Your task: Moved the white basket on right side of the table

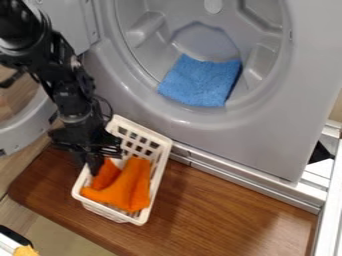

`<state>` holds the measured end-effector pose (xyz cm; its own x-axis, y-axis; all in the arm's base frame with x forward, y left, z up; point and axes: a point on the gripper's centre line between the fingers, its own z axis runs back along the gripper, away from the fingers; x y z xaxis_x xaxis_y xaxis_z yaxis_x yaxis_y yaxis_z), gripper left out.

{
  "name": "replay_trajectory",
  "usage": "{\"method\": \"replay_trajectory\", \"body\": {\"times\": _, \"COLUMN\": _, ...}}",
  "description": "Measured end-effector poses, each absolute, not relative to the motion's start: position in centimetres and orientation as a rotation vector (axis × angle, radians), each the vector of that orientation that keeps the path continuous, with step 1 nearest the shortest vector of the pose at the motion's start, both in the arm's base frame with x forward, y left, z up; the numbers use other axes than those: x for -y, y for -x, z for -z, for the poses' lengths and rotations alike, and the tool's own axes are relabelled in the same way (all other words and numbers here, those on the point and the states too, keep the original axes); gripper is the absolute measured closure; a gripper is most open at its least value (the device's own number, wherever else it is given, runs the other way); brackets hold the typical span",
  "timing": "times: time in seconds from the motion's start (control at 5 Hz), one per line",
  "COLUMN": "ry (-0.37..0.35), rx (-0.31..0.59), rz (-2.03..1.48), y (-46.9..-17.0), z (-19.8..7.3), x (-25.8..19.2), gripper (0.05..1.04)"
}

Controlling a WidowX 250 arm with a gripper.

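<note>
Basket point(159, 172) sits beside the washer point(267, 145) on the table point(220, 215), orange cloth point(130, 187) inside; light, slightly flexible plastic, I judge, so I'd pinch its rim. Whether my gripper point(95, 164) is apart or clamped, I can't tell.

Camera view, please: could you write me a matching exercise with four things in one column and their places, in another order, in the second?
Column 1
1. White basket
2. Blue cloth
3. Orange cloth
4. End effector

Column 2
A. Lying inside the basket
B. At the basket's left edge, as the picture shows it
C. Standing on the brown wooden surface
D. In the round opening of the grey machine

Right pairs: 1-C, 2-D, 3-A, 4-B
</note>
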<state>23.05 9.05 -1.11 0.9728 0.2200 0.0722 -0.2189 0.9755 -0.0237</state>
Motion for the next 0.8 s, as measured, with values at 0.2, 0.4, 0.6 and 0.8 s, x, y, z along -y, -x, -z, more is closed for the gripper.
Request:
{"method": "replay_trajectory", "body": {"times": 0.2, "ry": 0.081, "rx": 0.092, "rz": -0.196, "y": -23.3, "z": -0.2, "x": -8.0, "gripper": 0.992}}
{"method": "replay_trajectory", "body": {"times": 0.4, "ry": 0.123, "rx": 0.140, "rz": -0.137, "y": -24.0, "z": -1.7, "x": -5.5, "gripper": 0.992}}
{"method": "replay_trajectory", "body": {"times": 0.6, "ry": 0.176, "rx": 0.135, "rz": -0.063, "y": -24.2, "z": -1.8, "x": -2.3, "gripper": 0.992}}
{"method": "replay_trajectory", "body": {"times": 0.8, "ry": 0.249, "rx": 0.178, "rz": 0.008, "y": -24.9, "z": -1.9, "x": 2.0, "gripper": 0.992}}
